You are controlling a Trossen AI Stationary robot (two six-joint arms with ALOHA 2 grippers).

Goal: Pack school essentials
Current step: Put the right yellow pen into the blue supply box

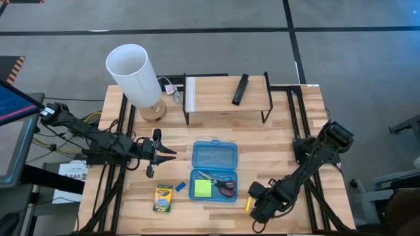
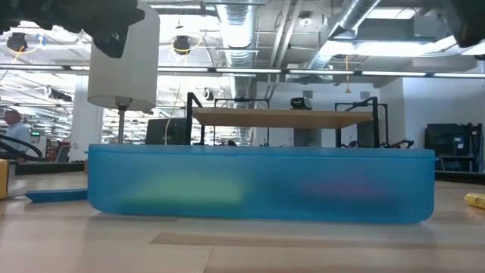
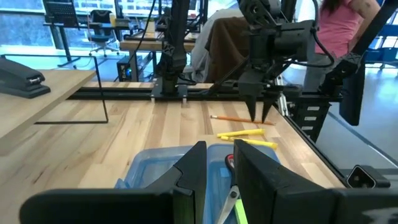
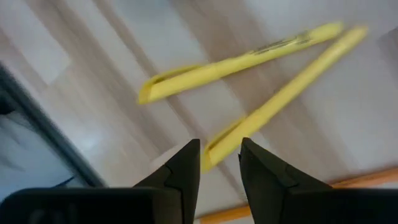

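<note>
On the left of the light wooden slatted table (image 1: 216,105) stands one lamp with a white cylindrical shade (image 1: 134,73) on a round wooden base. In front of it the left gripper (image 1: 172,152) hovers over the boards, its two dark fingers (image 3: 193,168) a narrow gap apart and holding nothing.

Near the front edge lies one yellow-green crayon box (image 1: 163,198), with one small blue eraser (image 1: 179,187) just beside it. Next comes one translucent blue plastic case (image 1: 214,172), lying open in two halves. Its front half holds one green sticky-note pad (image 1: 202,189) and one pair of red-handled scissors (image 1: 223,185), side by side.

Behind the case stands one low wooden shelf on black wire legs (image 1: 226,94), with one black bar-shaped object (image 1: 240,89) lying on top.

To the right of the case, the right gripper (image 1: 254,208) is down close over two yellow sticks (image 4: 249,59) that lie on the wood, meeting at one end and spreading apart at the other. Its fingers (image 4: 186,165) are slightly parted around the near tip of one stick and not closed on it. One orange pencil (image 3: 239,119) lies just beyond the sticks in the left wrist view.

The table sits on a black metal frame over a grey floor. Beyond it is a large workshop hall with exposed ceiling ducts (image 2: 250,30), strip lights, desks and chairs. A person in a pink top (image 3: 339,25) stands behind the right arm, and another person (image 2: 14,130) sits far off.
</note>
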